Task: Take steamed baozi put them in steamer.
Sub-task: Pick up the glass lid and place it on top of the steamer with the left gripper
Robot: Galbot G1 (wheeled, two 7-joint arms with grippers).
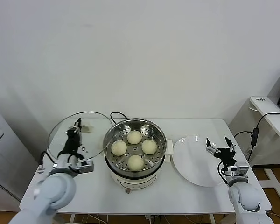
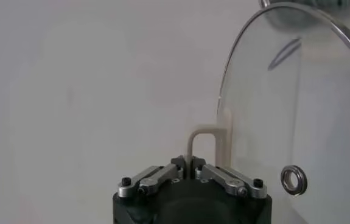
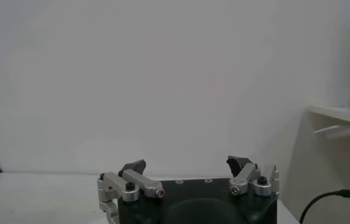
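Observation:
Several cream-white steamed baozi (image 1: 135, 137) lie on the perforated tray inside the shiny steel steamer (image 1: 159, 132) at the table's middle. To its left, my left gripper (image 1: 76, 127) is shut on the cream handle (image 2: 206, 141) of the round glass lid (image 1: 70, 133), which it holds tilted above the table beside the steamer. In the left wrist view the lid (image 2: 308, 122) stands upright past the jaws. Over the flat white plate (image 1: 191, 161) on the right, my right gripper (image 1: 220, 144) hangs open with nothing between its fingers (image 3: 137, 167).
A black cord (image 1: 116, 114) runs behind the steamer. A white side desk (image 1: 270, 114) with cables and a laptop stands at the far right. A grey cabinet (image 1: 0, 144) is at the left. The white wall is close behind the table.

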